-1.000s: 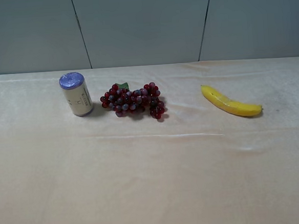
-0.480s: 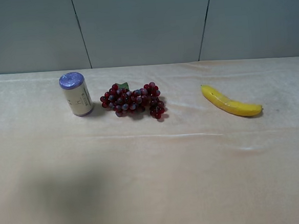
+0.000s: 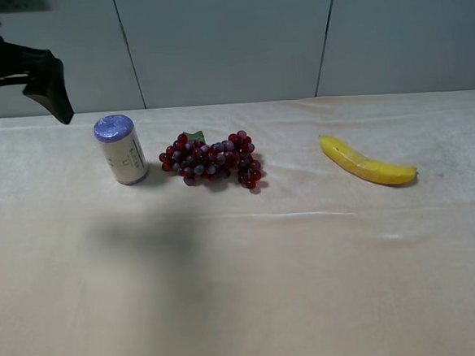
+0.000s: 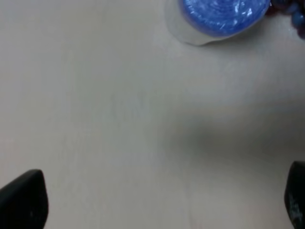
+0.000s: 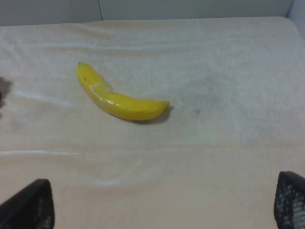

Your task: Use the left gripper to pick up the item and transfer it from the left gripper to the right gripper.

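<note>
Cream-labelled cylinder roll (image 3: 120,149), glossy purple top, stands upright on the beige cloth worktop (image 3: 245,291) beside knobbly red grapes (image 3: 212,162). Black left end effector (image 4: 157,205) hovers nearby, spread wide; right end effector (image 5: 162,205) equally wide.

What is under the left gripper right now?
Bare cream cloth lies under the left gripper, between its open fingers. The item stands off to one side, its purple top and part of its cream body showing.

The left pincer (image 3: 19,110) is cut off by the high view's left edge, its arm out of sight; the item (image 4: 219,14) is blurred and cropped in the left wrist view; its label print is too small to read; the right pincer (image 5: 164,202) shows only two fingertips (image 5: 26,207) at the picture's corners.
</note>
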`<state>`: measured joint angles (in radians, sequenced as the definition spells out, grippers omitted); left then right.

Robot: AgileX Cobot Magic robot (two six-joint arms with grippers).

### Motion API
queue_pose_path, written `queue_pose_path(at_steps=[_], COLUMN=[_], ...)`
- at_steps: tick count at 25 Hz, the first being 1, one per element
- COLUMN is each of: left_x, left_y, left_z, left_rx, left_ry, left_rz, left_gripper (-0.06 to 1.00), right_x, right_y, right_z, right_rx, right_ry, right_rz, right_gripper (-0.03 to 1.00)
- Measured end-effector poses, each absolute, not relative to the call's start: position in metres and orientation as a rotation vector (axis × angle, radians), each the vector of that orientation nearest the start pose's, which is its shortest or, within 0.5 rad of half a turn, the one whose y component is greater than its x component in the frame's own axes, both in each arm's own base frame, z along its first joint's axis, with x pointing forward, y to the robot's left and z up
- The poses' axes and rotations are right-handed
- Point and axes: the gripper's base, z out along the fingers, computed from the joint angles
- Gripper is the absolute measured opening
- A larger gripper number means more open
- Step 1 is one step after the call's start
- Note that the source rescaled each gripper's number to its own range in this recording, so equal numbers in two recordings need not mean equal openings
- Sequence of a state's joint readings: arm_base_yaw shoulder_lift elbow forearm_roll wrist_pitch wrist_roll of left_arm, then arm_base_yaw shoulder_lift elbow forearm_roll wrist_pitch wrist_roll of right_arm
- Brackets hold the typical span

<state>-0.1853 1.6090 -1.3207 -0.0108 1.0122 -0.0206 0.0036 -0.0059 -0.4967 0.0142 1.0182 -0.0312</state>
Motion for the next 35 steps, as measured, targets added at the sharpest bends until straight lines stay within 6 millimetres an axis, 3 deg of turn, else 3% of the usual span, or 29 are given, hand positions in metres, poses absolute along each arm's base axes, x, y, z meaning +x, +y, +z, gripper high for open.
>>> queue_pose_path(at_steps=[13, 23, 29, 32, 34, 35], left_x=[0.386, 0.411, 0.415, 0.417, 0.418, 0.418], left_y=[-0.103, -0.124, -0.125, -0.126, -0.126, -0.126], left_z=[0.234, 0.176, 0.160, 0.162, 0.162, 0.162], left_rx=[0.310, 0.334, 0.331, 0.328, 0.328, 0.327], left_ry=[2.864, 2.918, 2.928, 2.908, 2.904, 2.900], left_rz=[-0.008, -0.005, -0.003, -0.010, -0.011, -0.012], left_gripper=[0.99, 0.99, 0.97, 0.78, 0.44, 0.20], right_x=[-0.004, -0.004, -0.004, -0.004, -0.004, -0.004], right_y=[0.001, 0.001, 0.001, 0.001, 0.001, 0.001], right_z=[0.280, 0.280, 0.280, 0.280, 0.280, 0.280], right_rx=[-0.035, -0.034, -0.034, -0.034, -0.034, -0.034], right_ry=[2.000, 2.000, 2.000, 2.000, 2.000, 2.000], right_rz=[-0.001, 0.000, 0.000, 0.000, 0.000, 0.000], right_gripper=[1.00, 1.00, 1.00, 1.00, 1.00, 1.00])
